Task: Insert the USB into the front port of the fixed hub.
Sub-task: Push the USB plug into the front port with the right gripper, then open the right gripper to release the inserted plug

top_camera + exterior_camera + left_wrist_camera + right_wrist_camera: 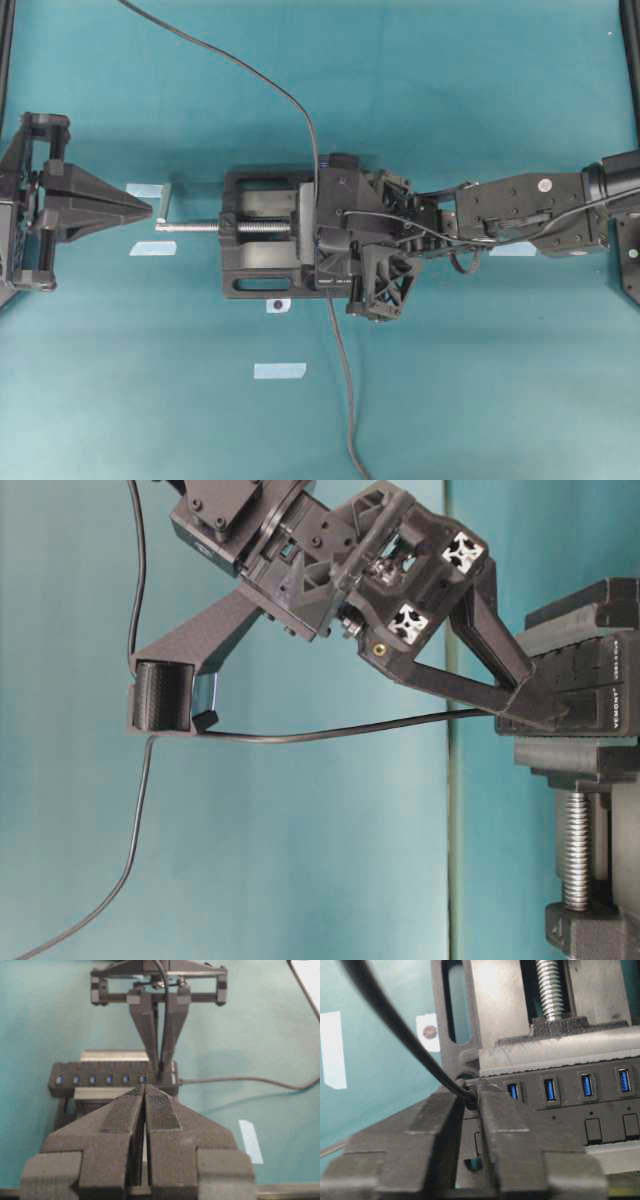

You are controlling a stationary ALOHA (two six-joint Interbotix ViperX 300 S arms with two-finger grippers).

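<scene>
USB plug (pixel 469 1094), light and rigid on a limp cable, sits pinched by its body in the right gripper (pixel 470 1110) at the hub's (pixel 570 1105) front end port; left gripper (pixel 145 1110) pressed together, empty.

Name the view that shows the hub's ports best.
The right wrist view: the hub fills the frame and four blue ports show sharply beside the right gripper. The left wrist view shows the row small and soft. The table-level view gives only the hub's end; overhead, the gripper hides it.
</scene>
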